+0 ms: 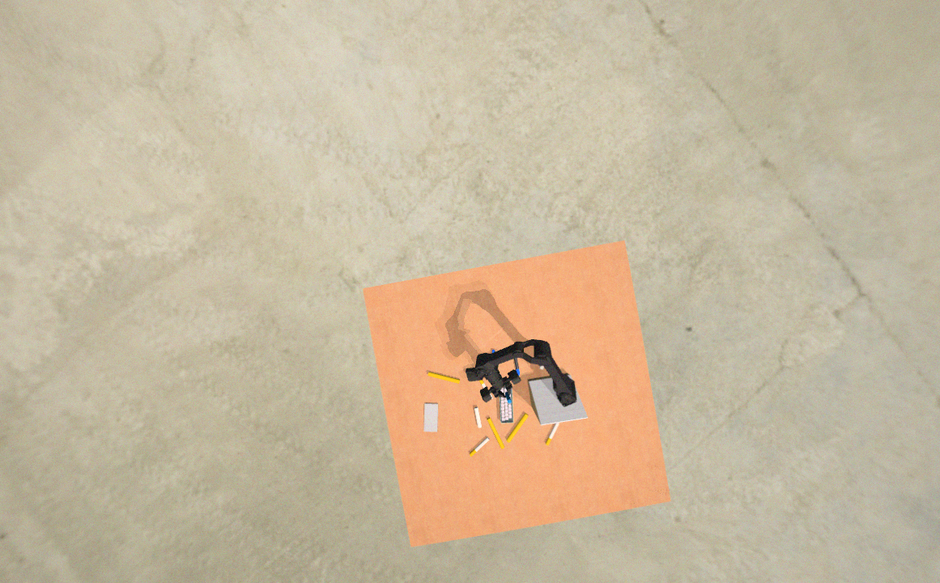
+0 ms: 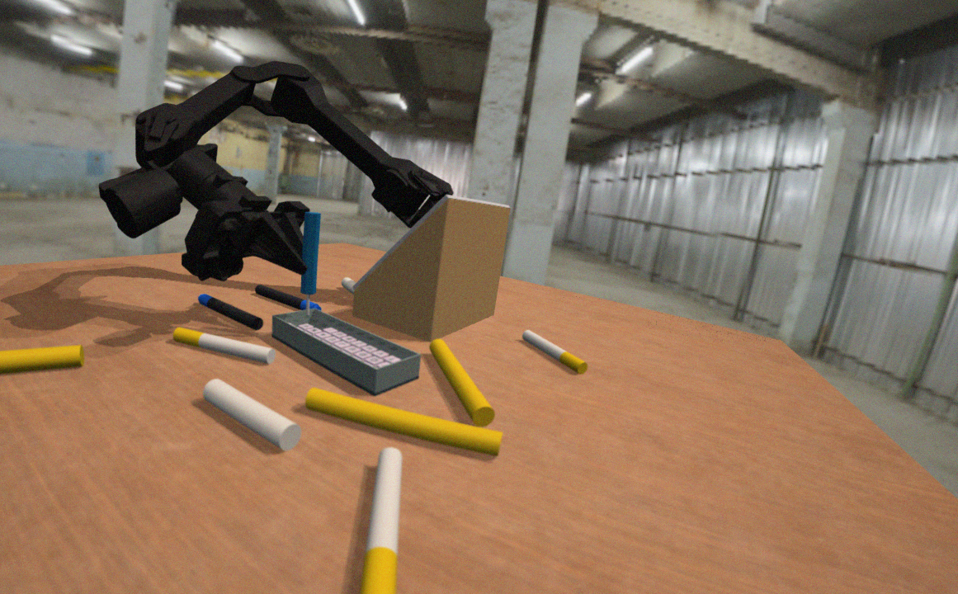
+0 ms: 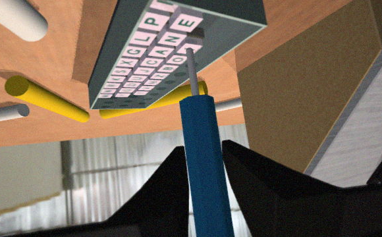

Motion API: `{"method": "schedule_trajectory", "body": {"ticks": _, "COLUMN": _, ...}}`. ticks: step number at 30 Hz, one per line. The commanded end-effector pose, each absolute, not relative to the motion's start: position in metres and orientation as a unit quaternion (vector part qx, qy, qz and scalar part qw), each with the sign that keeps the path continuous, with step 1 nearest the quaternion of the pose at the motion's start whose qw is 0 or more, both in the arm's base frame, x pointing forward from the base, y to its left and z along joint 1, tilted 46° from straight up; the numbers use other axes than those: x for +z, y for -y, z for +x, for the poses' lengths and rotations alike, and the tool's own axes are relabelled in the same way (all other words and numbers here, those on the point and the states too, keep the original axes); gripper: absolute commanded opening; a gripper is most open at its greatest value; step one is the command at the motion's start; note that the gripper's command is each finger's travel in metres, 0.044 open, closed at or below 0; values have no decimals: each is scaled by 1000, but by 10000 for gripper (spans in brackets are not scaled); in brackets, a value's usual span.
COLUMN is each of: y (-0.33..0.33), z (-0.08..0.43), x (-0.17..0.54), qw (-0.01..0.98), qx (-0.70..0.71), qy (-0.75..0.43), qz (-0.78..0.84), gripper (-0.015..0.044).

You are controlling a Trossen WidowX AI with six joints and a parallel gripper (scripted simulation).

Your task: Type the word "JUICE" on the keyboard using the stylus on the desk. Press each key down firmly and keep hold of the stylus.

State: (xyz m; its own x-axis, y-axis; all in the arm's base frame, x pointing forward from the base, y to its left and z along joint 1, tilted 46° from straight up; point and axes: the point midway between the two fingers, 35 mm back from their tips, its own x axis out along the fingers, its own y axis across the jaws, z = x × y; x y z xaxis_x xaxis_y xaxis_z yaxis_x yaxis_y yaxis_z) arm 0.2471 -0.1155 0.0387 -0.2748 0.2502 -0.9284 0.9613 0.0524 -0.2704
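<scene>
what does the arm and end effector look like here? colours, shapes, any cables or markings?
The arm is matte black all over, with chunky angular links and a fat cylindrical housing near the wrist. The end effector has two black wedge-shaped fingers. No cables or markings visible.
</scene>
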Motion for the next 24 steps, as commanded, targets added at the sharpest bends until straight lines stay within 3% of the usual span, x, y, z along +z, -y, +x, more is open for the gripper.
{"method": "schedule_trajectory", "body": {"ticks": 1, "y": 117, "z": 246, "x": 37, "qw": 363, "qx": -492, "qy": -630, "qz": 479, "gripper": 81}}
{"method": "schedule_trajectory", "body": {"ticks": 24, "y": 124, "z": 245, "x": 30, "qw": 363, "qx": -492, "qy": -630, "qz": 479, "gripper": 81}}
